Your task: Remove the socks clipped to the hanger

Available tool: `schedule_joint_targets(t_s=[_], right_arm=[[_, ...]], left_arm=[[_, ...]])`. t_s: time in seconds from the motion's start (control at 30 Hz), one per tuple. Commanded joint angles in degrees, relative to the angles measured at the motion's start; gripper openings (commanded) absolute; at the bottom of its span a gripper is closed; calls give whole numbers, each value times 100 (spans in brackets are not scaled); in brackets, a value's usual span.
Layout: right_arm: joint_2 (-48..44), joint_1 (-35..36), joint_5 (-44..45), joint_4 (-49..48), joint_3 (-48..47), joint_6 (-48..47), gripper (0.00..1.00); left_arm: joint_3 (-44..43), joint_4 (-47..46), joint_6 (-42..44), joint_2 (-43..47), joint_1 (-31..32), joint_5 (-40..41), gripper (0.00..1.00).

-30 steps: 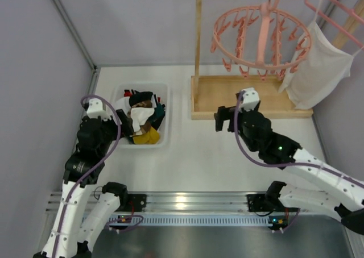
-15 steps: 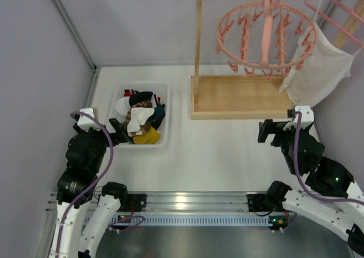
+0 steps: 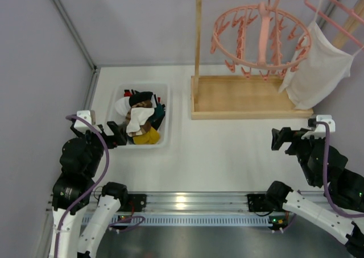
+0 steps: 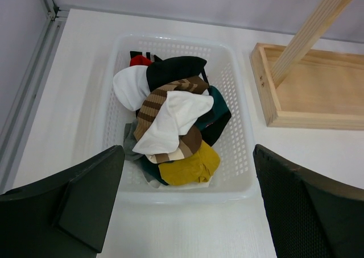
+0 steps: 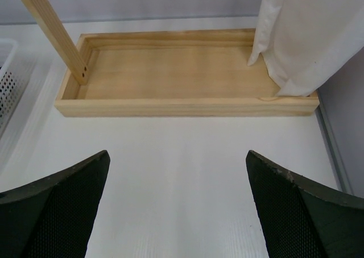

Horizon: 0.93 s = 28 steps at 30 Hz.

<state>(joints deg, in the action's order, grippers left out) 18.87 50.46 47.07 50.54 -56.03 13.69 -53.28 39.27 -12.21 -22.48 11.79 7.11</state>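
1. Table (image 3: 227,167): flat white surface, matt.
2. Wooden rack (image 3: 250,96): pale timber tray base, square upright post, round top rail. Rigid.
3. White garment (image 3: 318,70): limp cloth, draped from a plain pink hanger at the rack's right end. Not for removal.
4. The hanger (image 3: 263,36): round pink plastic ring with spokes and dangling pegs, hooked on the rail. No sock shows on any peg. It hangs free and would likely swing if tugged.
5. Basket (image 4: 236,127): white perforated plastic, rectangular, left of the rack.
6. The socks (image 4: 170,119): heaped in the basket. White, black, brown-striped, mustard, teal and a red scrap. Soft knit, light, limp and not fragile. They would likely be best pinched at a cuff or a raised fold.
7. Left gripper (image 3: 118,134): fingers spread wide and holding nothing, near the basket's front edge.
8. Right gripper (image 3: 280,140): fingers likewise spread and bare, over the table in front of the rack.

Removal appears complete.
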Motion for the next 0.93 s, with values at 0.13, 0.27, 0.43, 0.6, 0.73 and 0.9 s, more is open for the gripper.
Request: schedule_joint_targets(t_s=[0.13, 0.27, 0.43, 0.6, 0.73, 0.9], right_arm=[[117, -53, 162, 184, -128, 90, 99], [73, -53, 127, 175, -127, 72, 99], [108, -53, 118, 166, -127, 37, 99], [46, -45, 162, 158, -127, 54, 99], [29, -53, 153, 166, -127, 54, 99], [64, -53, 145, 140, -110, 28, 99]], left_arm=[[-34, -15, 69, 68, -1, -44, 98], [-42, -7, 69, 60, 7, -70, 99], [-34, -15, 52, 86, 7, -35, 99], [-16, -24, 43, 95, 7, -26, 98], [-7, -24, 43, 86, 7, -17, 99], [-16, -24, 34, 77, 7, 0, 98]])
